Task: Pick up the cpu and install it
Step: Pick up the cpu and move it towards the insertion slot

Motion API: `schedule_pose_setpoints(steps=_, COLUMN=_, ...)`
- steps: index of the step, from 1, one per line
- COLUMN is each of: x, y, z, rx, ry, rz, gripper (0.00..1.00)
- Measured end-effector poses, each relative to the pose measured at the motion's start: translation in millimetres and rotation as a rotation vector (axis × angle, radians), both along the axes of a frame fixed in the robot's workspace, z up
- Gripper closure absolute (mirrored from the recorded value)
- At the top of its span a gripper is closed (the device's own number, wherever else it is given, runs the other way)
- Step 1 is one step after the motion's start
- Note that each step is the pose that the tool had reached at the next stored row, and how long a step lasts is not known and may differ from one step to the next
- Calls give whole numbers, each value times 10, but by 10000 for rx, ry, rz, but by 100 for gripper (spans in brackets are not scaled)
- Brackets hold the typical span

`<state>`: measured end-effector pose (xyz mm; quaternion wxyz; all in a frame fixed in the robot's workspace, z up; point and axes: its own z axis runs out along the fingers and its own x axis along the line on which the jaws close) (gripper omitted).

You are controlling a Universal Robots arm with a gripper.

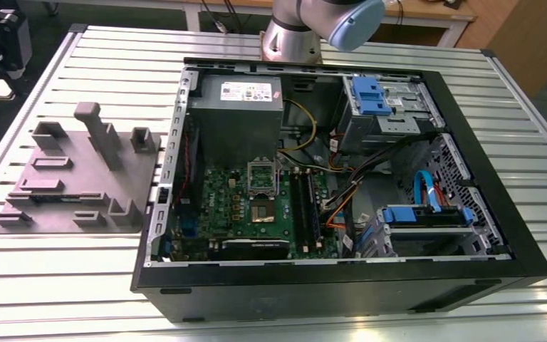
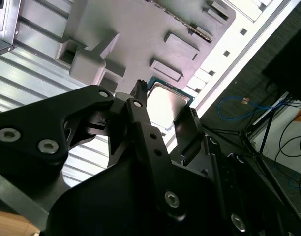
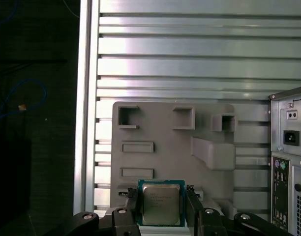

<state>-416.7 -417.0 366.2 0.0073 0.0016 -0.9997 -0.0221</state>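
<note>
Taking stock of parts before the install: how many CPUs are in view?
1: the cpu, gripped by the pincer in both wrist views, with the grey fixture plate beyond it. Whether the socket on the motherboard in the exterior view holds another cannot be told.

No lettering is legible in any view. Faint lines of print cross the metal top of the cpu (image 3: 161, 204) in the first wrist view. In the exterior view a white label (image 1: 247, 91) sits on the grey power supply (image 1: 240, 125), its print too small to read.
</note>
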Motion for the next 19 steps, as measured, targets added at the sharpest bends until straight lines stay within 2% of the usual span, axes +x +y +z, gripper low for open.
schedule_pose_setpoints(steps=13, x=29, y=0, z=0, rx=0, ry=0, rz=0, gripper=53)
schedule_pose_setpoints(steps=15, x=60, y=0, z=0, rx=1, ry=0, rz=0, gripper=53)
schedule_pose_setpoints(steps=19, x=69, y=0, z=0, rx=1, ry=0, rz=0, gripper=53)
